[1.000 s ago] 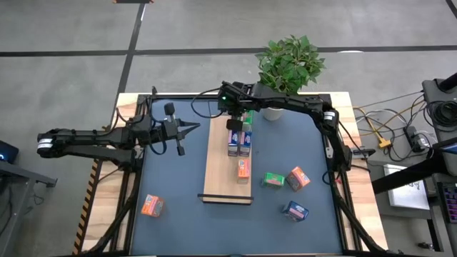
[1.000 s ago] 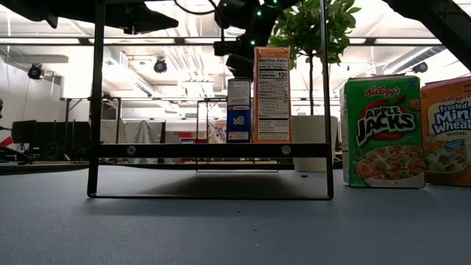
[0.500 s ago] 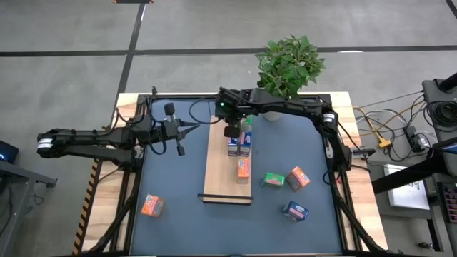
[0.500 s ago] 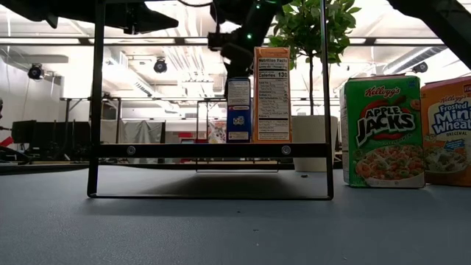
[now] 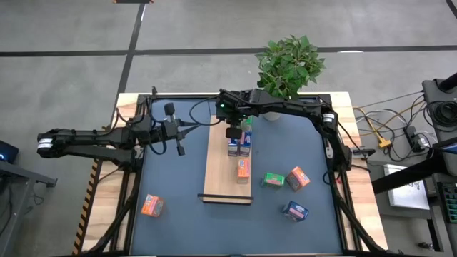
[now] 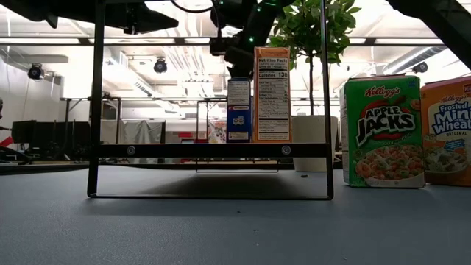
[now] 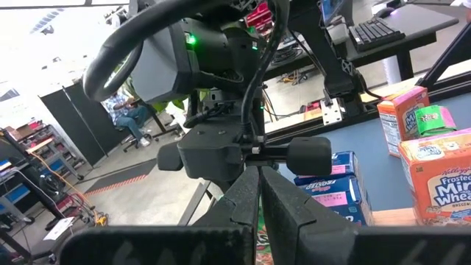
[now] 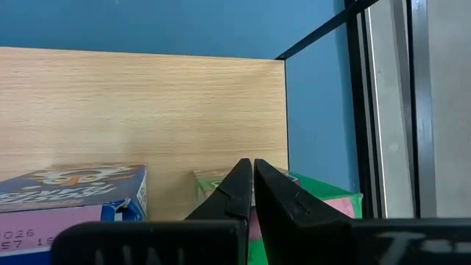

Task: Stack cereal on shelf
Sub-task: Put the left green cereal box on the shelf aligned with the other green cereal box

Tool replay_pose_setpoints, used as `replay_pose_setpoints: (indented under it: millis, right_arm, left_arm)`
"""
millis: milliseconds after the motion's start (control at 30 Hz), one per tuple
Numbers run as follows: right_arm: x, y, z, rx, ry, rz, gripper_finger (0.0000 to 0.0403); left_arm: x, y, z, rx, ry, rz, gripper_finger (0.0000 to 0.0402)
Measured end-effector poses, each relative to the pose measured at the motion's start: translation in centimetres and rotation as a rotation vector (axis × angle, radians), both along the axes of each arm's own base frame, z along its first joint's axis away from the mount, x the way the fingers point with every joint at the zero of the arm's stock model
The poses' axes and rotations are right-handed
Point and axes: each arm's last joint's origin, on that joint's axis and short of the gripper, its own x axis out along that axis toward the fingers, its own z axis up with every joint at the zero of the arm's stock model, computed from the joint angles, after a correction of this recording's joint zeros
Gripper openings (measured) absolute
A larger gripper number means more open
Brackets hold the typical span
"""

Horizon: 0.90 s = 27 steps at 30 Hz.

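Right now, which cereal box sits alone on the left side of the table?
The orange-red box, near the front-left corner of the blue mat. The other loose boxes lie right of the shelf; the rest stand on it.

The shelf [image 8: 147, 103] is pale, matt, grained wood. The cereal [image 6: 383, 131] boxes are glossy printed card. The counter [image 6: 221, 228] is covered in matt blue.

My right hand [image 5: 233, 133] hangs closed, arm stretched inward. My left hand [image 5: 194, 127] hovers closed, arm extended sideways.
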Motion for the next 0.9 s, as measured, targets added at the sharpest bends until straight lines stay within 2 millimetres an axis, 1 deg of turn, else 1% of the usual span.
replay_pose_setpoints:
  millis: [200, 433, 567, 700, 900]
  right_arm:
    - [0.0, 0.2, 0.3, -0.004, -0.014, -0.001, 0.0009]
    - [-1.2, 0.4, 2.6, -0.030, -0.063, -0.024, 0.0009]
    - [-2.1, 0.6, 3.5, -0.044, -0.051, -0.059, 0.0009]
    - [-2.6, 0.7, 3.2, -0.020, 0.002, -0.078, 0.0009]
    - [-2.4, 0.7, 2.1, -0.006, 0.050, -0.080, 0.0009]
  left_arm:
    - [0.0, 0.0, 0.0, 0.000, 0.000, 0.000, 0.0000]
    - [0.0, 0.0, 0.0, 0.000, 0.000, 0.000, 0.0000]
    - [0.0, 0.0, 0.0, 0.000, 0.000, 0.000, 0.0000]
    - [0.0, 0.0, 0.0, 0.000, 0.001, 0.000, 0.0000]
    - [0.0, 0.0, 0.0, 0.000, 0.001, 0.000, 0.0000]
